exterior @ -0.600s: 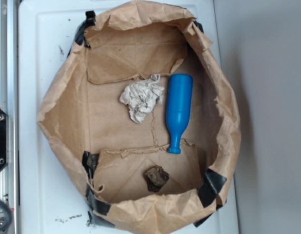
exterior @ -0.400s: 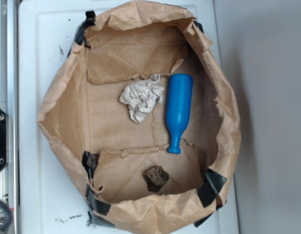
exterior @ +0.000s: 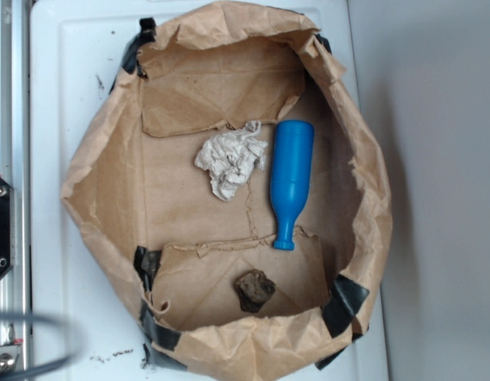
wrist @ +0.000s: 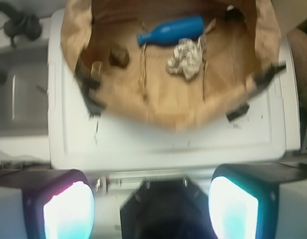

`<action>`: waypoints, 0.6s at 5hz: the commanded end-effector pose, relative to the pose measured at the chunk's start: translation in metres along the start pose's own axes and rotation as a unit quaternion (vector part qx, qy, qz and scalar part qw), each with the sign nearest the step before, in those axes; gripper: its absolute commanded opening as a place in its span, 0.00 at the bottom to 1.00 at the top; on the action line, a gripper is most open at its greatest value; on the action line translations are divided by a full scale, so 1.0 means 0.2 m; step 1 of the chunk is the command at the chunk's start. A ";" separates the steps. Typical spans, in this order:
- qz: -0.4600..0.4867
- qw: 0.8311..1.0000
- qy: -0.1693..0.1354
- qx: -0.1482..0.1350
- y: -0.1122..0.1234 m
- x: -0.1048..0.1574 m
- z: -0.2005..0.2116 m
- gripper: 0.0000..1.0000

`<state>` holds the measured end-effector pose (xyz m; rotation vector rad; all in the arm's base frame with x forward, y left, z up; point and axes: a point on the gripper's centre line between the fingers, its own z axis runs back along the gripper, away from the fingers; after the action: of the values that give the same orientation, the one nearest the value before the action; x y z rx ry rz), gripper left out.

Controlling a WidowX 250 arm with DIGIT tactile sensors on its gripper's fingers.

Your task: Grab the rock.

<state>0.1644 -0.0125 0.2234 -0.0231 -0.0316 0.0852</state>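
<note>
The rock (exterior: 253, 289) is a small dark brown lump lying on the floor of an opened brown paper bag (exterior: 94, 182), near its front rim. In the wrist view the rock (wrist: 119, 56) shows at the upper left, inside the bag (wrist: 163, 107). My gripper (wrist: 151, 201) is open, its two glowing pads (wrist: 68, 211) wide apart at the bottom of the wrist view, well short of the bag and holding nothing. In the exterior view the gripper itself is out of sight; only a blurred dark cable (exterior: 30, 345) shows at the lower left.
A blue bottle (exterior: 291, 181) lies on its side in the bag, beside a crumpled off-white paper wad (exterior: 231, 159). Black tape patches (exterior: 345, 305) hold the bag's corners. The bag rests on a white tray (exterior: 70, 317). A metal rail (exterior: 8, 119) runs along the left.
A blurred dark cable has swung into the lower left corner of the exterior view. The rock, bottle and paper wad have not moved.
</note>
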 end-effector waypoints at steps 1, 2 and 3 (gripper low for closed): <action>0.009 1.000 -0.022 -0.002 0.01 0.01 0.06 1.00; 0.009 1.000 -0.022 -0.002 0.01 0.01 0.06 1.00; -0.077 0.995 -0.062 -0.001 0.08 0.17 0.07 1.00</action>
<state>0.1951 0.0019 0.2238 -0.0180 -0.1045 -0.0948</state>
